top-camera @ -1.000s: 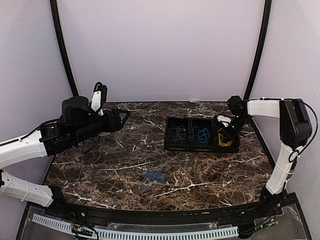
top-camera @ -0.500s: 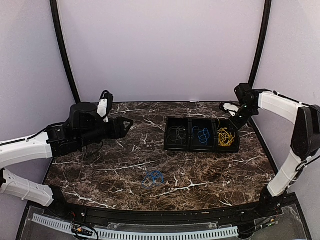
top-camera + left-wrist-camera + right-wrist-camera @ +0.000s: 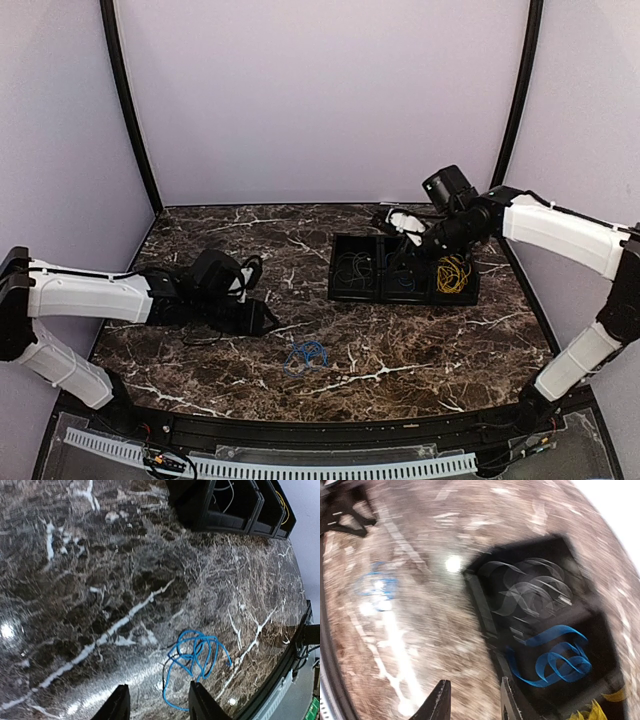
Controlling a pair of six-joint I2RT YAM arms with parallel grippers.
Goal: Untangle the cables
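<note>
while left gripper (image 3: pixel 157 696) hovers low, blue cable (image 3: pixel 196 656) lies just ahead.

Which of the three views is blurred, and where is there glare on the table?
Right wrist view: heavily smeared; the grey cable and the blue cable in the tray stretch into bands, and a glare spot sits on the table. Left wrist view: sharp, the loose cable is crisp, with glare at the left edge and fisheye bending. Top view: sharp, evenly lit.

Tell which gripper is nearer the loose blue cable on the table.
Left. The left gripper is just beside the loose blue cable; the right gripper is over the tray.
</note>
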